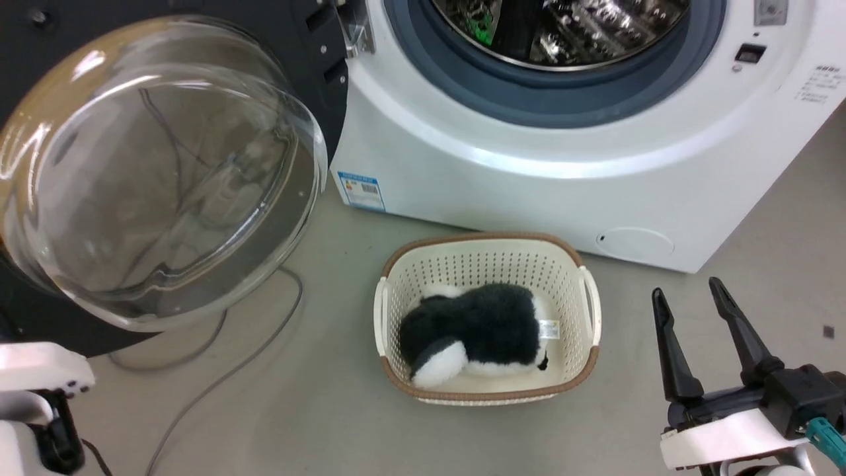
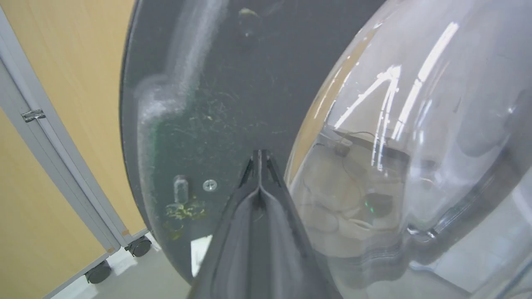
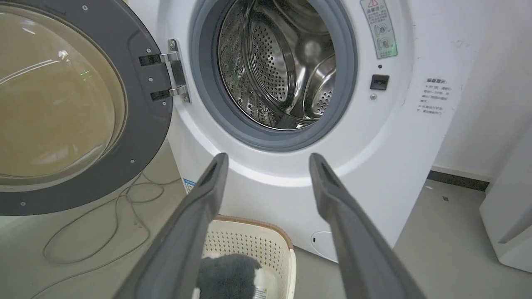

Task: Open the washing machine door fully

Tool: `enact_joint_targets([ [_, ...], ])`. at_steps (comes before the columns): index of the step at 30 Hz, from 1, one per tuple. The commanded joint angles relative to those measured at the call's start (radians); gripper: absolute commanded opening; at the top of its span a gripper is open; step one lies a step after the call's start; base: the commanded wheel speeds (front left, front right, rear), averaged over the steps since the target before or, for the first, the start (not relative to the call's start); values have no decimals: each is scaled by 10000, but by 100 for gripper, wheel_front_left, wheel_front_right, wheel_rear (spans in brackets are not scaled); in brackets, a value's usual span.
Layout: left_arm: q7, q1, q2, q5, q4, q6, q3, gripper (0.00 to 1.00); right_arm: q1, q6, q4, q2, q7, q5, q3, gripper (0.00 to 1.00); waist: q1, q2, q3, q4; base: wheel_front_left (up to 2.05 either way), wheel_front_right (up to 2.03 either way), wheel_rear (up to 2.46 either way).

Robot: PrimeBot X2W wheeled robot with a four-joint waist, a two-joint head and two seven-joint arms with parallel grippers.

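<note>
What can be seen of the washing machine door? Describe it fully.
The washing machine door is a round disc: a dark, plastic-looking ring dotted with screws around a clear bulging glass bowl. It stands swung wide open, left of the drum mouth, inner face outward, hung on a metal hinge. The shut left gripper points at its dark ring; contact unclear.

High head, two wrists
Head camera looks steeply down on the washing machine (image 1: 529, 185) and laundry basket (image 1: 482, 236); right wrist faces both from low; left wrist sits close against the washing machine door (image 2: 208, 104).
</note>
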Motion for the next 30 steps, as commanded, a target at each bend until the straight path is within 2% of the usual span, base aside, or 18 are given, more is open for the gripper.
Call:
enact_joint_targets([
  [1,-44,207,-51,109,-111,-98,33,0,35,8,10,38,-44,71,-23,100,0,-1,-163,-18,0,0,0],
  [11,-44,1072,-641,714,-1349,-547,-289,0,478,8,-33,38,-44,298,-249,100,0,-1,-1093,-36,0,0,0],
  [16,-44,1527,-1052,916,-1870,-964,-848,0,713,8,-77,38,-44,367,-409,100,0,-1,-1436,-20,0,0,0],
  [23,-44,2015,-1381,1183,-2349,-1277,-1631,0,935,8,-65,38,-44,494,-461,100,0,-1,-1799,-185,0,0,0],
  [24,-44,2088,-1414,1208,-2435,-1312,-1744,21,959,8,-63,38,-44,504,-454,100,0,-1,-1837,-234,0,0,0],
  [25,-44,2160,-1445,1239,-2573,-1333,-1851,100,979,8,-60,38,-44,514,-453,100,0,-1,-1870,-289,0,0,0],
  [30,-44,2593,-1556,1325,-2868,-1473,-2392,100,1072,8,-67,38,-44,552,-448,100,0,-1,-1985,-584,0,0,0],
])
